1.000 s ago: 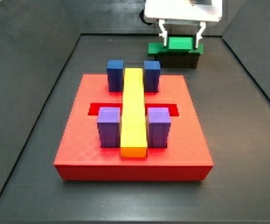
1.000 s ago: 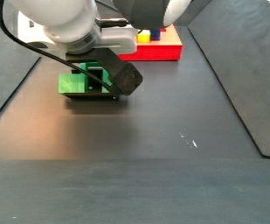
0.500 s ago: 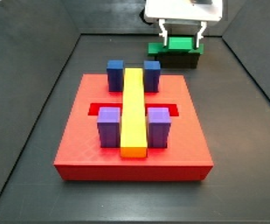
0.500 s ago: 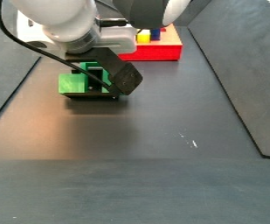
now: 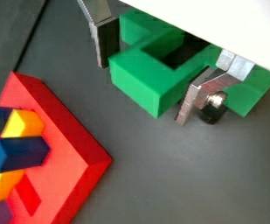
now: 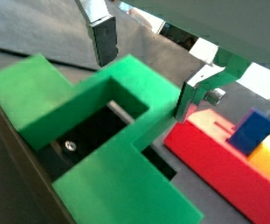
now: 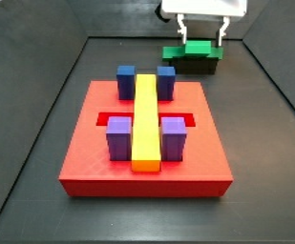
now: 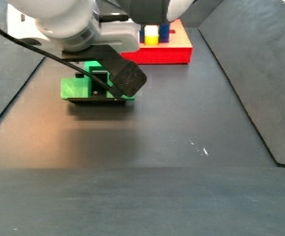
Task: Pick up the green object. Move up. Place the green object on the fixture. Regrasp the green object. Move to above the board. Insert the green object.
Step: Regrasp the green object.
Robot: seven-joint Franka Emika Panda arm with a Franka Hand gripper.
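Observation:
The green object (image 7: 193, 50) rests on the dark fixture (image 7: 195, 66) at the far end of the floor, beyond the board (image 7: 146, 152). It also shows in a side view (image 8: 78, 87), on the fixture (image 8: 104, 101). My gripper (image 7: 200, 30) hangs just above it, open, with one finger on each side of the raised centre. In both wrist views the silver fingers (image 5: 104, 39) (image 6: 106, 44) stand apart from the green object (image 5: 158, 77) (image 6: 102, 144), with a gap showing. The gripper (image 5: 152, 70) (image 6: 154, 63) holds nothing.
The red board (image 5: 50, 144) (image 6: 236, 171) (image 8: 167, 51) carries a yellow bar (image 7: 146, 119), two blue blocks (image 7: 127, 80) and two purple blocks (image 7: 119, 139). Raised floor edges run along both sides (image 7: 275, 86).
My gripper has opened wider; its fingers stand about as high beside the green object as before. The green object stays on the fixture.

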